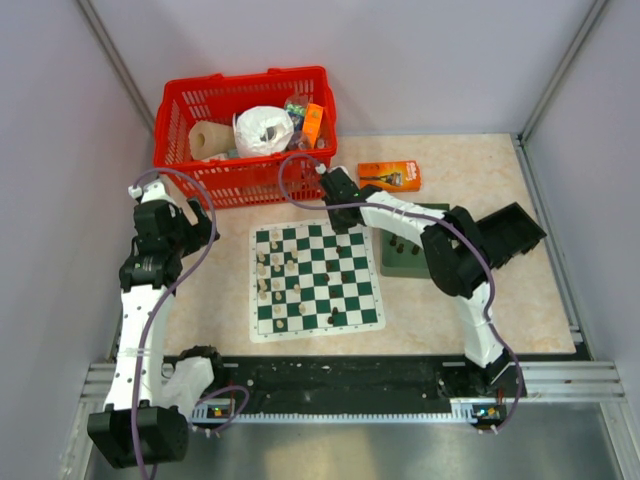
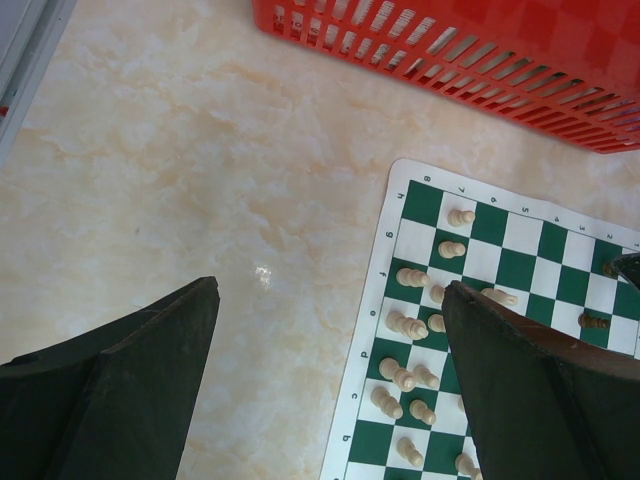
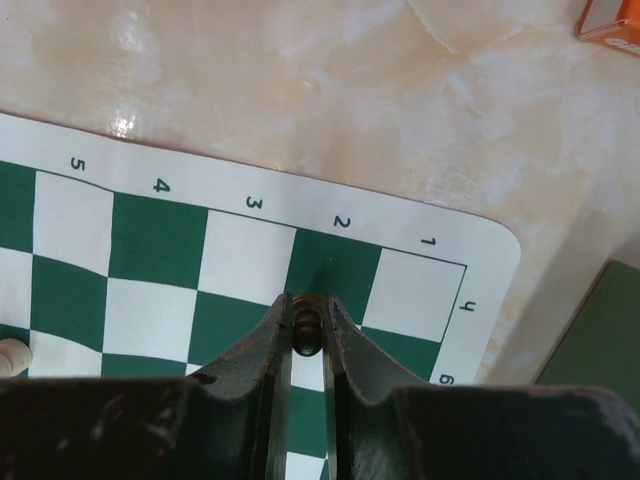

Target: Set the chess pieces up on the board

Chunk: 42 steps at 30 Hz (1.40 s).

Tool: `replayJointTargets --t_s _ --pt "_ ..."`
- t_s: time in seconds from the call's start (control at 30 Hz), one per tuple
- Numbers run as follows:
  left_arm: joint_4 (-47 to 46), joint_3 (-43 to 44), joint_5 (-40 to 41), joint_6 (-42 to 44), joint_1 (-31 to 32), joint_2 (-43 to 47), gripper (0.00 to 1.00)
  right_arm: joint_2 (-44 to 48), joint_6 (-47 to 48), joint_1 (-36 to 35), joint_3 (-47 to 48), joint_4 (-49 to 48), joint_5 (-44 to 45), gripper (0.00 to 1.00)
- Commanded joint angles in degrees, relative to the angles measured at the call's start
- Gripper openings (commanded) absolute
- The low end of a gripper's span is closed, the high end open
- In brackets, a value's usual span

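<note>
The board, a green and white checked mat, lies mid-table. Several cream chess pieces stand and lie along its left files. A few dark pieces are on its right half. My right gripper hangs over the board's far right corner, shut on a small dark chess piece that shows between the fingertips. From above, that gripper sits at the board's far edge. My left gripper is open and holds nothing. It hovers over bare table just left of the board.
A red basket of odds and ends stands behind the board. An orange box lies at back right. A dark green tray with dark pieces sits right of the board, and a black tray is farther right.
</note>
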<state>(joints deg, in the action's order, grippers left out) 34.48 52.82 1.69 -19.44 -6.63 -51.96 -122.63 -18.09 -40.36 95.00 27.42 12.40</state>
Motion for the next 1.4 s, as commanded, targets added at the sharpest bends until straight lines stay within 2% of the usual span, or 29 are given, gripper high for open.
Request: replayJointTargets --t_s 0.0,0.63,1.37 --pt "-2.2 -0.3 -0.5 -0.3 0.0 1.0 0.99 -1.8 -1.3 1.7 3.6 -1.6 1.7 0.14" --pt "-2.4 -0.3 -0.6 -0.3 0.0 0.9 0.99 -3.7 -1.2 2.0 4.1 -1.8 3.7 0.15" --pt "-2.4 -0.2 -0.5 -0.3 0.0 0.9 0.99 -0.4 -0.6 2.0 3.8 -1.9 3.8 0.15"
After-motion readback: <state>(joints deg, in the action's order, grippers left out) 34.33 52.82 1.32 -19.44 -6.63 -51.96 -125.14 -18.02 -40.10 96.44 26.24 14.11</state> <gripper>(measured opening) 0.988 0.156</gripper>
